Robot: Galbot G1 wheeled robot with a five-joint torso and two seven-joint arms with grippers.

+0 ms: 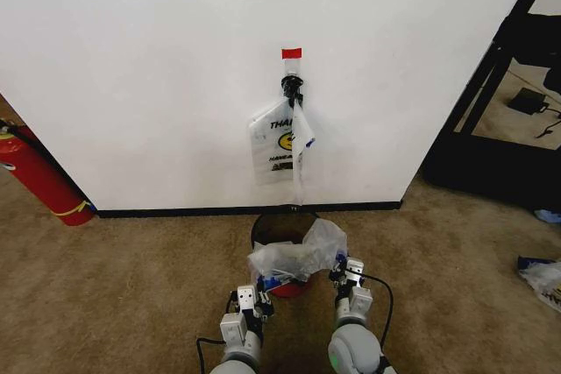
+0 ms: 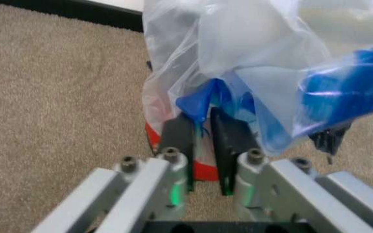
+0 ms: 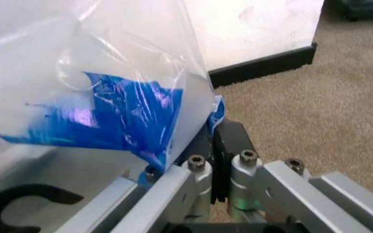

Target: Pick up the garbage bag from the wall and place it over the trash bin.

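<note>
I have 2 hands on the garbage bag [image 1: 298,256], which sits bunched over the trash bin [image 1: 279,223] by the wall [image 1: 175,59]. My left hand [image 2: 201,141] pinches a blue handle; my right hand [image 3: 211,145] is pressed together on the bag's other edge. Another bag [image 1: 279,139] hangs on the hook [image 1: 292,87]. To do this well, I'd judge I should draw the 2 hands apart evenly, keeping the mouth taut and centred above the rim before lowering.

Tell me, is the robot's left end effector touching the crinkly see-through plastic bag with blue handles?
Touching. In the left wrist view, the left end effector has its two black fingers closed on a blue handle of the thin translucent plastic bag, above the round black bin with a red base.
</note>
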